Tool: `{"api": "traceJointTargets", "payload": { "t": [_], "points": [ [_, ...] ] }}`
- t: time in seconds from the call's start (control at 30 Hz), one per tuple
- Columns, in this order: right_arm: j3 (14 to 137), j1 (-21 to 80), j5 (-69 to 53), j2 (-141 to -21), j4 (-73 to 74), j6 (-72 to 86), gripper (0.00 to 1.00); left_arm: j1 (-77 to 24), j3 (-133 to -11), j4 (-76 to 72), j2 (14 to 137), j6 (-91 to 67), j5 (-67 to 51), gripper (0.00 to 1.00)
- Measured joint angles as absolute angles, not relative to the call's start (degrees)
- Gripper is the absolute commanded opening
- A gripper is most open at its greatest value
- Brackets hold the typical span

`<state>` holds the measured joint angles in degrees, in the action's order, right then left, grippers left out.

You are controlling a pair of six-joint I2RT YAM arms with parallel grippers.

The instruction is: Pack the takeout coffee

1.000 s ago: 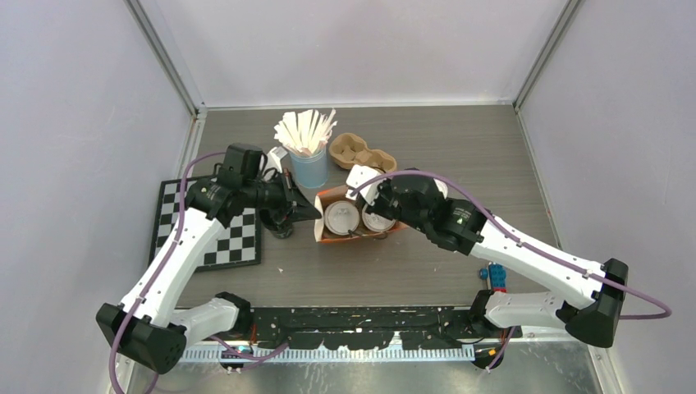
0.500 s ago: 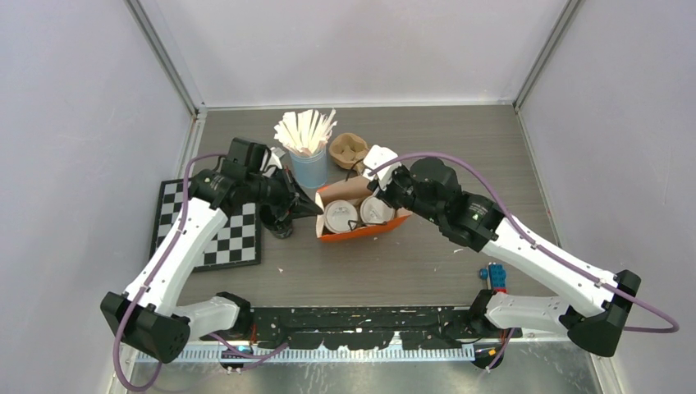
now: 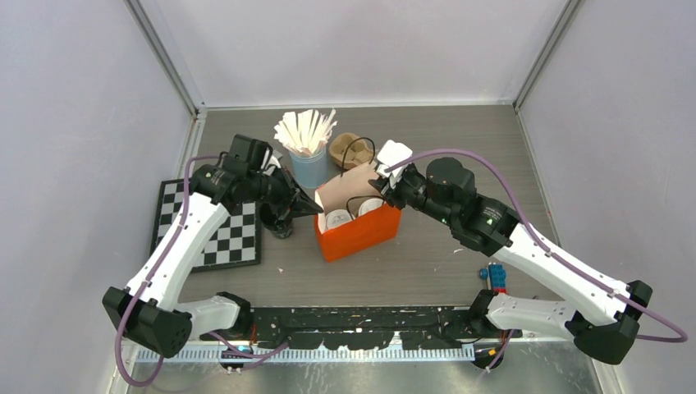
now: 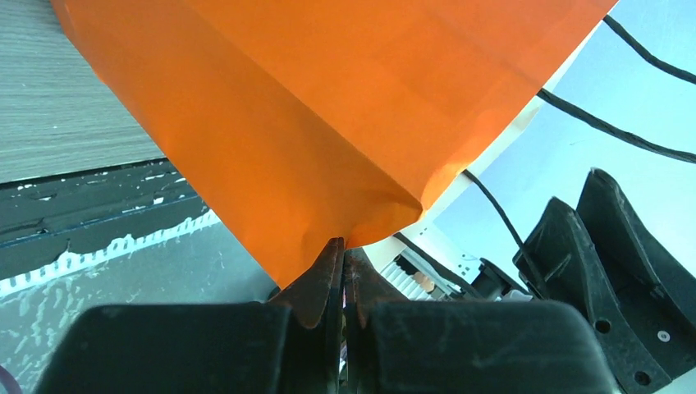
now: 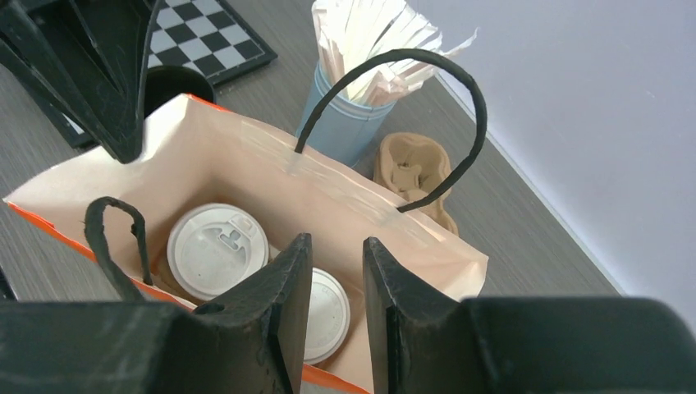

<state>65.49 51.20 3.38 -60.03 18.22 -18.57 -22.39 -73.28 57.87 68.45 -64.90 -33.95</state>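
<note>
— Under the right gripper [image 5: 332, 246], down inside the orange bag [image 3: 361, 236], stand both coffee cups. One white lid [image 5: 217, 250] shows just beside a finger, and the other [image 5: 328, 316] lies right beneath the gap. What does that leave?

— By the look of it, the cups are packed. The step in hand seems to be standing the bag square and letting go. The left gripper [image 4: 343, 246] is pinched tight on a side fold of the orange paper.

— And the right one?

— Its fingers stand a narrow slot apart over the near rim. Whether any paper is nipped between them cannot be told.

— How is it done well?

— Both arms should ease off together, so the paper neither tears nor twists and the cups do not tip. The base should sit flat on the table [image 3: 460, 148] before either one releases. The right arm should then rise clear of the black handle [image 5: 478, 115] arching beyond its tips.
</note>
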Motion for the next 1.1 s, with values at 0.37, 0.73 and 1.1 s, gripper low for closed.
{"api": "traceJointTargets", "payload": {
  "t": [0.37, 0.73, 1.1],
  "points": [
    [66.02, 51.2, 6.52, -59.48, 15.9, -16.47, 0.36, -22.37, -74.81, 60.38, 69.12, -65.87, -30.79, 0.28],
    [69.01, 51.2, 15.09, -58.74, 17.5, -8.25, 0.73, -21.54, -79.9, 63.44, 69.12, -62.06, -22.85, 0.95],
    [80.86, 51.13, 28.45, -58.3, 32.51, 10.79, 0.93, -20.16, -108.88, 64.86, 84.49, -41.43, -13.21, 1.0]
  ]
}}
